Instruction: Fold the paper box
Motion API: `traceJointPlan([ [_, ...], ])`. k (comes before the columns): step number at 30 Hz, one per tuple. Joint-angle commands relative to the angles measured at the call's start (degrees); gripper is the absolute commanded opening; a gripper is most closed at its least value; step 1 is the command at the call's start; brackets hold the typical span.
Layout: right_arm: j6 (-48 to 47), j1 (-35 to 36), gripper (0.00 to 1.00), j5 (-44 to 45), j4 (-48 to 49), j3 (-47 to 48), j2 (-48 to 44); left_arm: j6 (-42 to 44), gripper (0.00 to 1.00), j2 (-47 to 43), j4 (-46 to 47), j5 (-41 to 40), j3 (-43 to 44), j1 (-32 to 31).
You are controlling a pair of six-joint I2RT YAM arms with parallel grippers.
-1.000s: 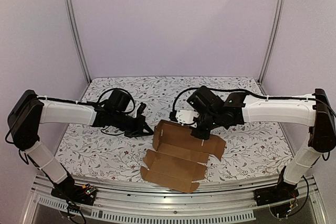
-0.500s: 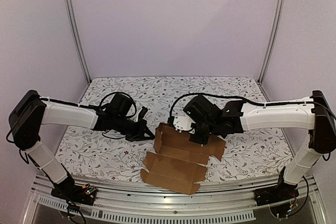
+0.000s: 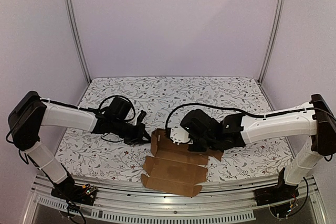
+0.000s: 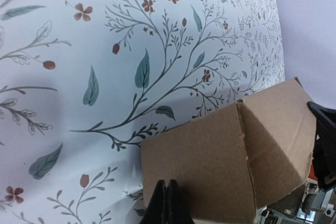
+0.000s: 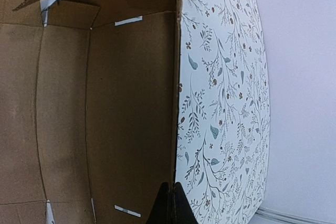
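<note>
both arms have closed in on the plain brown cardboard paper box (image 3: 173, 169), left pincer (image 4: 165, 203) and right pincer (image 5: 170, 203) pressed together, the right one gripping the edge of the box's wall, so a shove could crumple it.

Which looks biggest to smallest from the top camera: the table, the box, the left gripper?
1. table, by far the largest
2. box, much smaller
3. left gripper, clearly the smallest; no near ties here
</note>
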Motion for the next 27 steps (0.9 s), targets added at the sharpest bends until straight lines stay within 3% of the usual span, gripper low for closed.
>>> traceJointPlan([
  [1,-3.4,2.1,0.0,4.1,3.9,-1.5,-1.4,0.4,0.0,-2.2,0.8,0.0,-1.9,-0.9],
  [27,-14.9,10.7,0.0,26.1,26.5,-7.4,8.3,-0.2,0.0,-6.8,5.2,-1.2,-8.4,-2.4],
])
